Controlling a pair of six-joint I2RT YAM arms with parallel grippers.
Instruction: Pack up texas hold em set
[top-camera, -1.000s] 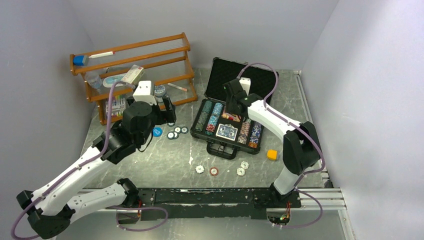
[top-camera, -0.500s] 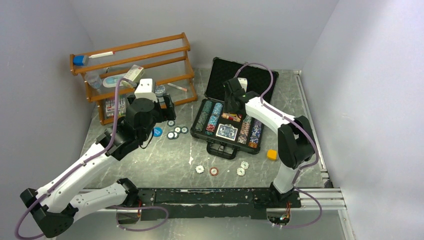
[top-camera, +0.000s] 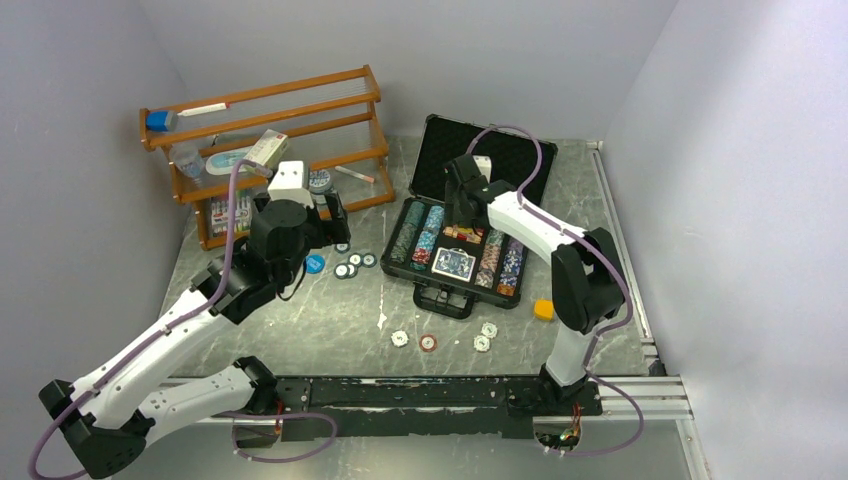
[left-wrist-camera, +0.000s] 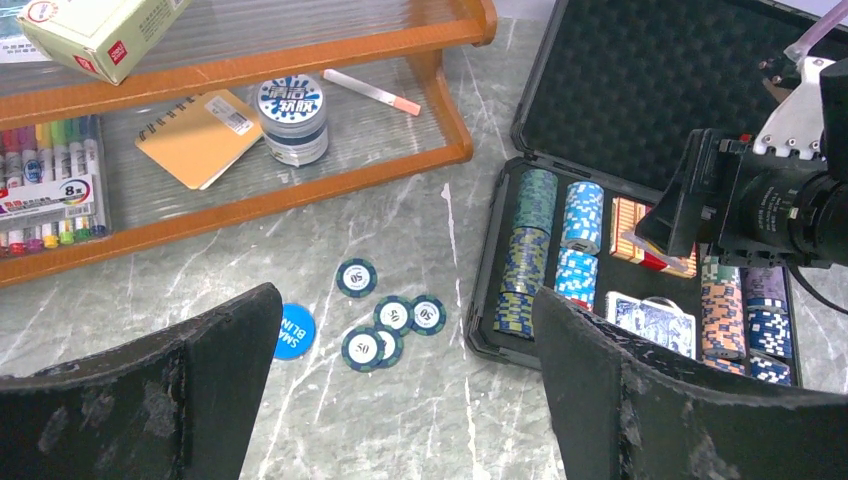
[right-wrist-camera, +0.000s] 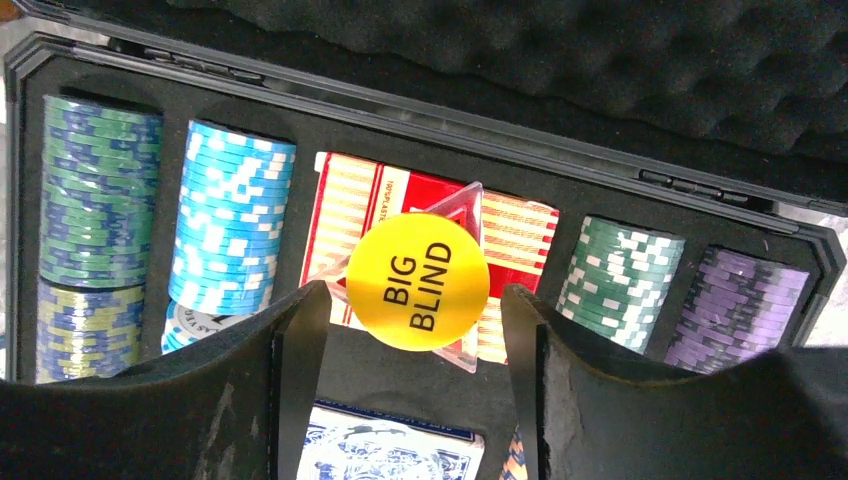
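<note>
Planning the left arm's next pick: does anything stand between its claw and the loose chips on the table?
Nothing visible does. The left claw hangs open above the loose chips on the bare table. The blue button lies beside them, and the orange rack and the case stand apart from them.

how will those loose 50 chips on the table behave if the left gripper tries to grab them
The loose chips lie flat and thin on the smooth table, so a pinch from above would probably skid them rather than lift. Some overlap, so nudging one likely shifts its neighbour. They look rigid; tipped on edge, they might roll.
</note>
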